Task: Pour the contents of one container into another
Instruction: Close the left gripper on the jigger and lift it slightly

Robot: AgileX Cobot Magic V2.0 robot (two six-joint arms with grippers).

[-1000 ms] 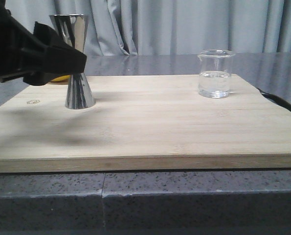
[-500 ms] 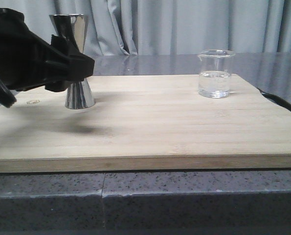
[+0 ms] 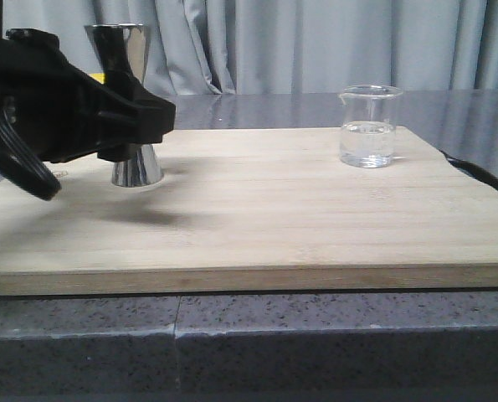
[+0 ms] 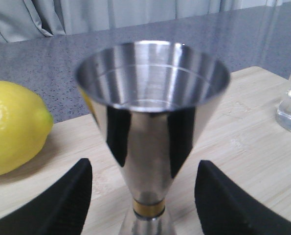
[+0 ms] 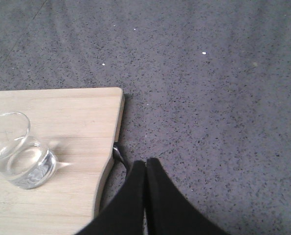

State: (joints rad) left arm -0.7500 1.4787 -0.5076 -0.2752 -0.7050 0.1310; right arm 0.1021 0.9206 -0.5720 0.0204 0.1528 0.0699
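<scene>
Far left, a lemon [image 4: 13, 127] sits on the wooden board [image 3: 315, 218], close beside the left arm's working zone, so there is little spare room on that side. Next to it, the left gripper [image 3: 140, 117] is level with the waist of the steel jigger [image 3: 125, 50], and the wrist view explains the pose: the two dark fingers [image 4: 57, 200] are spread wide with the jigger's stem and gold band centred in the gap, neither pad touching metal. That reads as a steadying grasp being lined up, jaws open and nothing held, so the tall, narrow-waisted vessel will not tip when liquid arrives. The jigger stands upright on its lower cone near the board's back left corner, mouth up and apparently empty.

Moving across, the middle of the board is bare wood, a broad lane for carrying anything over.

Over on the right, the glass beaker [image 3: 369, 126] stands upright near the back right corner, well apart from the jigger, with clear liquid low in it. It sits near the board's right edge, reachable from that side. Beyond that edge, above the grey countertop [image 5: 209, 73], the right gripper [image 5: 145, 196] hangs with fingers pressed together, empty, the beaker untouched. It would need to open before approaching; the black handle-like object at the board's edge lies just beside it.
</scene>
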